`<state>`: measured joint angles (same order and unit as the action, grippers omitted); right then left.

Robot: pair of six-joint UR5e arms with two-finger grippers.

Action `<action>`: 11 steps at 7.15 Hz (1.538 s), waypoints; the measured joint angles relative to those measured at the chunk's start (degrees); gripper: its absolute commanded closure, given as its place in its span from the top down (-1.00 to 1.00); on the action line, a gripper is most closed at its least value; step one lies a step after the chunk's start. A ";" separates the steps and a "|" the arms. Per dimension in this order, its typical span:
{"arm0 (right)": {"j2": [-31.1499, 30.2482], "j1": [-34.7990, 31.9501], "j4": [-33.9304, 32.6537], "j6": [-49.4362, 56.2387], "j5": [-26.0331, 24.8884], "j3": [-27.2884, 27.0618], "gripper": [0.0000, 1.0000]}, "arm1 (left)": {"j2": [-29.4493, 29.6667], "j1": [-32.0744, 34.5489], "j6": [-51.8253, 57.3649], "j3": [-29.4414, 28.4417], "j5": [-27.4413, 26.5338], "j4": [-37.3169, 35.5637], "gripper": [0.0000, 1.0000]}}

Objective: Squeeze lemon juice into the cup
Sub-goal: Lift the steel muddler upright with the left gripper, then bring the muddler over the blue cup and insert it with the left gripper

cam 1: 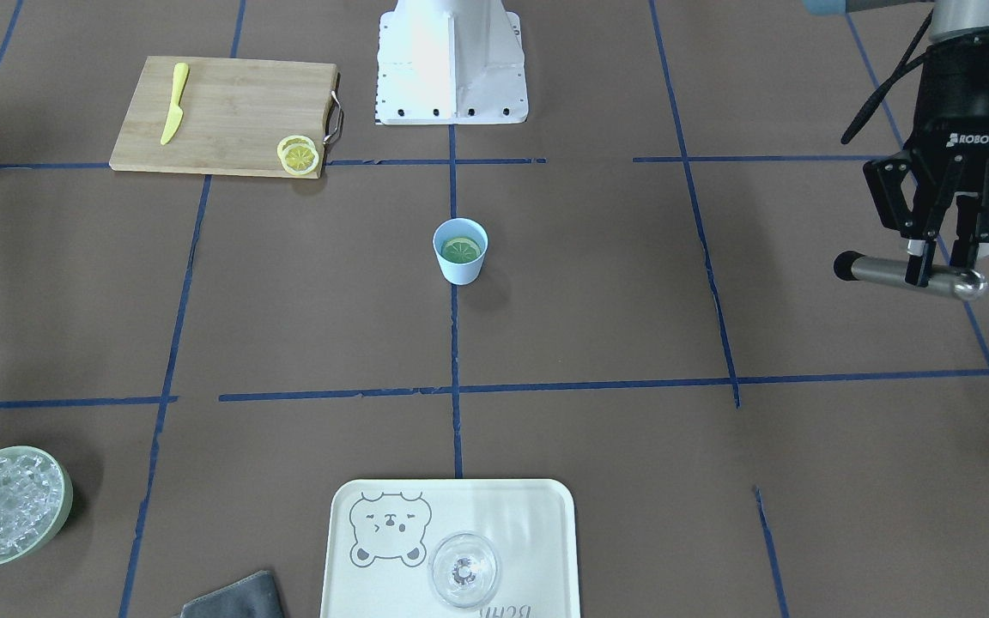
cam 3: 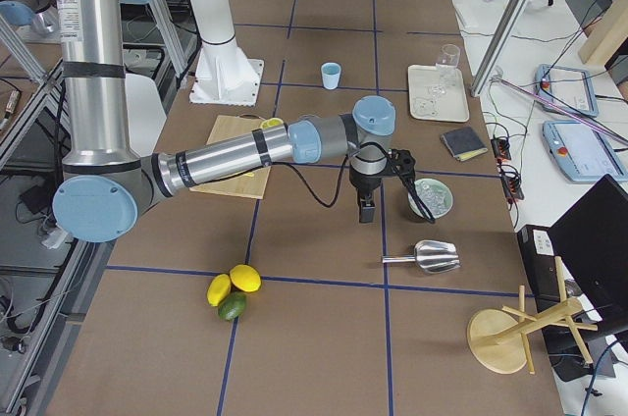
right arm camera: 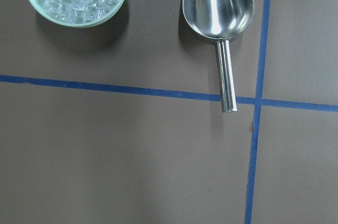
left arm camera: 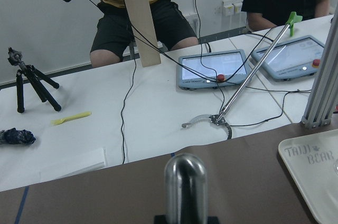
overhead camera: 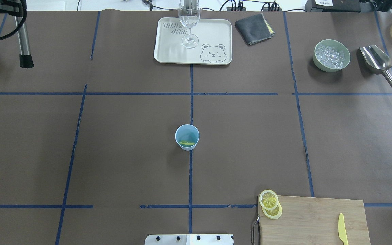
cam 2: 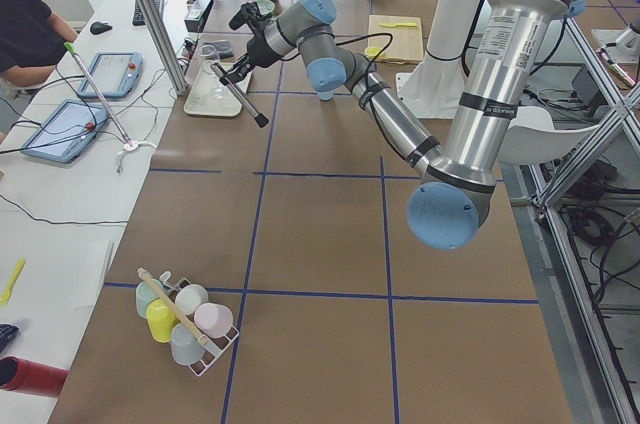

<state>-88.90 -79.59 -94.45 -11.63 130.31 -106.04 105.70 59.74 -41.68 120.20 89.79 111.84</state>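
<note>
The light-blue cup stands upright at the table's middle with one lemon slice leaning inside; both also show in the overhead view, the cup and the slice. Two more lemon slices overlap on a corner of the wooden cutting board. My left gripper is shut on a metal rod with a black tip, held in the air far from the cup. My right gripper hangs near the ice bowl, and I cannot tell whether it is open or shut.
A yellow knife lies on the board. A tray holds a clear glass. A grey cloth, a green bowl of ice and a metal scoop lie at the far side.
</note>
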 measured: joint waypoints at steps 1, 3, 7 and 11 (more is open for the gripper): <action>0.03 -0.45 0.43 0.11 0.04 0.22 1.00 | 0.66 -0.11 -0.30 -0.05 -0.21 1.37 -1.00; 0.10 -2.29 0.67 0.16 0.83 0.18 1.00 | 3.36 -0.65 0.07 -2.03 -0.20 3.62 -1.00; -1.11 -3.93 0.76 0.36 3.03 0.37 1.00 | 6.60 -4.80 0.18 -4.40 -0.56 7.63 -1.00; -3.58 -8.07 0.72 4.34 1.77 4.74 1.00 | 6.91 -10.12 -3.37 -5.01 -1.01 18.13 -1.00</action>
<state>-92.48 -87.66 -93.73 -7.30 132.08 -101.31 112.61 49.62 -45.05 115.18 88.77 129.97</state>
